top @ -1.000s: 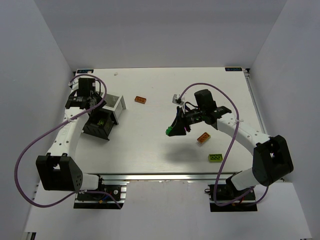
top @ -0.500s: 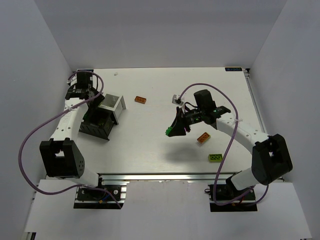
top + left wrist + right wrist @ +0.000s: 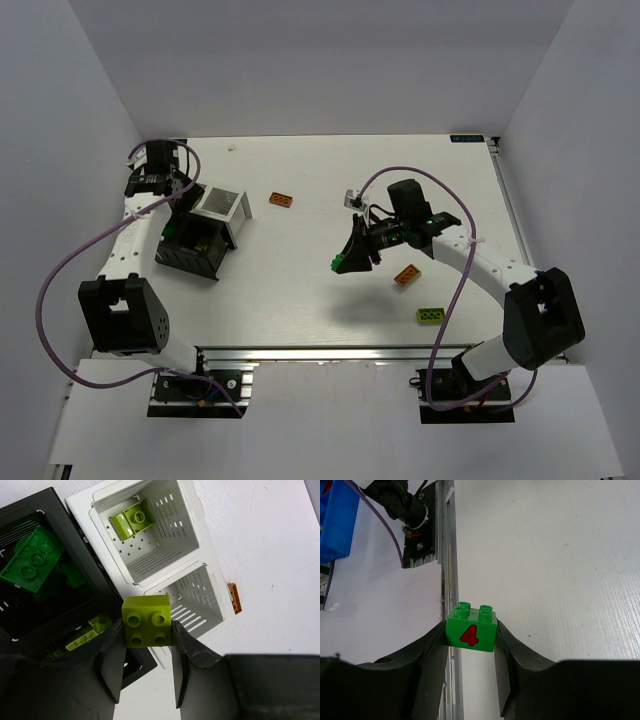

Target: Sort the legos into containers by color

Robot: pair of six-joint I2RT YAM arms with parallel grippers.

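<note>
Swinging back toward the far left corner over the last second, the left arm has uncovered more of the white box (image 3: 222, 205), while the right arm has hardly shifted.

The left tool (image 3: 147, 629) is clenched on a lime brick (image 3: 146, 622), one finger pressed to each side and the studs facing the wrist camera. That brick hangs above the spot where the white box meets the black box (image 3: 60, 522). From the left wrist, the white box shows two square compartments side by side, and the farther one holds a second lime brick (image 3: 131, 519). Inside the black box lies a dark green brick (image 3: 30, 562), and a lime piece (image 3: 87, 634) shows in a darker part of it nearer the tool.

The right tool (image 3: 470, 631) is clenched on a green brick (image 3: 470, 629) marked with a red 4, studs up. It is held above the middle of the tabletop (image 3: 300, 290), clear of the surface.

Three pieces lie loose on the tabletop. An orange plate (image 3: 282, 199) is near the white box. An orange brick (image 3: 407, 275) and a yellow-green brick (image 3: 431, 315) lie beside the right arm.
</note>
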